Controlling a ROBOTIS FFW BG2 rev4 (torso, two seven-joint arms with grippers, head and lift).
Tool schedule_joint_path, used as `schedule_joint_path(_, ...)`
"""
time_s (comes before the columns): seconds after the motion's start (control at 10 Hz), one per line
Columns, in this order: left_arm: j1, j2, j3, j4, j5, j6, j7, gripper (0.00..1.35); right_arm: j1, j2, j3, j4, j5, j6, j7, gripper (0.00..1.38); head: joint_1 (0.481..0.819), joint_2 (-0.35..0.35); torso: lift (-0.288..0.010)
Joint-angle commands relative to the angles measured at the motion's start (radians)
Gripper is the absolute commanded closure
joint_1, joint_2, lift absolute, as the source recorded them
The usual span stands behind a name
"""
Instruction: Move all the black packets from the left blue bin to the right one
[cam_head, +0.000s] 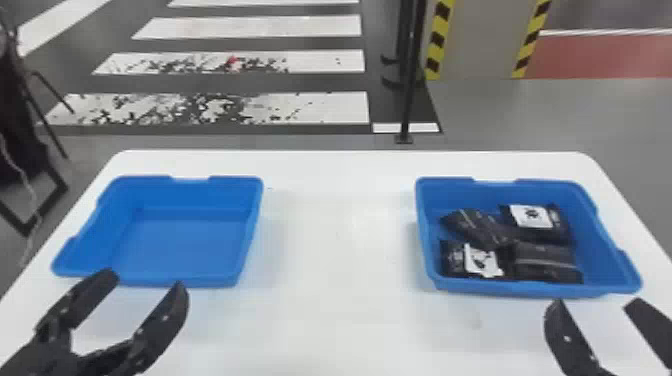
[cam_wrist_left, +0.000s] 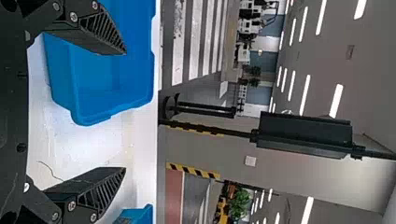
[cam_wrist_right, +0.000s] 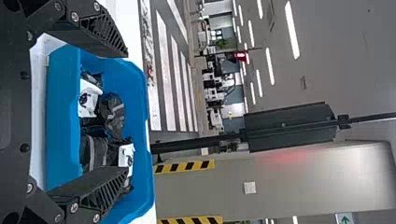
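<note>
The black packets (cam_head: 545, 257) all lie in the right bin (cam_head: 510, 287), the left bin (cam_head: 180, 245) empty! Left gripper (cam_head: 145, 305) and right gripper (cam_head: 597, 320) both hang with fingers apart; the transfer looks finished, and the next move needs only a clean retreat.

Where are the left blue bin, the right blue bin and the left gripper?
Left blue bin (cam_head: 170, 245): head view, on its bare floor.
Right blue bin (cam_head: 505, 287): head view, on its near rim.
Left gripper (cam_head: 145, 281): head view, midway between its open fingertips.
</note>
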Motion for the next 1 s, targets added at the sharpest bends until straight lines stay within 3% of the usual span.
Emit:
schedule_joint_path(0.0, -0.011, 0.024, -0.017, 0.000, 0.003, 0.024, 0.002, 0.19, -0.007, 0.001, 0.006, -0.002, -0.001, 0.000, 0.000, 0.18, 0.695, 0.039, -0.185)
schedule_joint_path(0.1, -0.013, 0.031, -0.023, 0.000, 0.009, 0.024, 0.002, 0.19, -0.010, 0.001, 0.014, 0.001, -0.003, 0.000, -0.001, 0.18, 0.695, 0.030, -0.185)
schedule_joint_path(0.9, -0.011, 0.015, -0.019, 0.002, -0.001, 0.051, 0.002, 0.19, -0.022, 0.001, 0.046, -0.004, -0.029, 0.002, 0.000, 0.20, 0.695, 0.053, -0.185)
